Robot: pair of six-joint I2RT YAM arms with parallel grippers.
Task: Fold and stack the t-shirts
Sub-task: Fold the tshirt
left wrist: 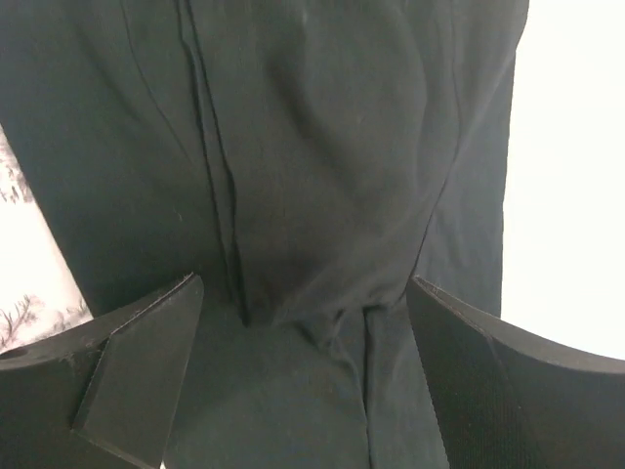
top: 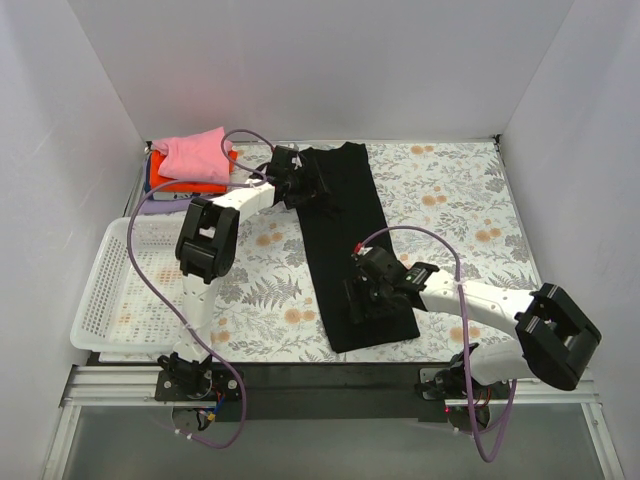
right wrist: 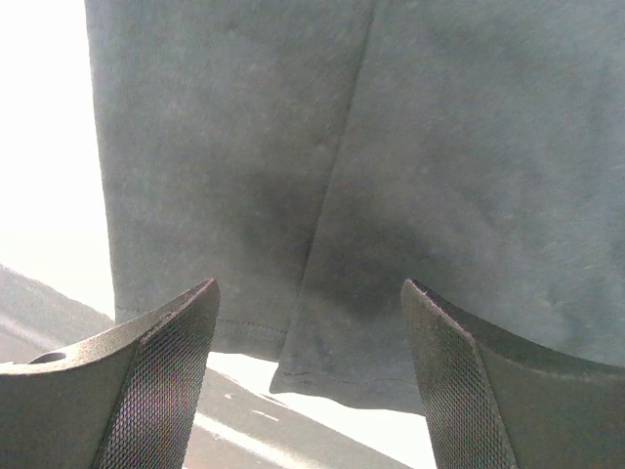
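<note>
The black t-shirt (top: 350, 235) lies folded into a long narrow strip down the middle of the table. My left gripper (top: 312, 190) is open over its far end; the left wrist view shows the black cloth (left wrist: 322, 176) with seams and folds between the spread fingers (left wrist: 146, 371). My right gripper (top: 362, 300) is open over its near end; the right wrist view shows the hem (right wrist: 322, 332) between the fingers (right wrist: 156, 381). A pink t-shirt (top: 196, 155) lies folded on an orange one (top: 190, 183) at the back left, with blue and lilac cloth (top: 160, 205) under them.
A white mesh basket (top: 125, 290) stands at the left edge. The flower-patterned tablecloth (top: 450, 200) covers the table. White walls close the back and sides. The table's dark front rail (top: 330, 375) runs just below the shirt's near end.
</note>
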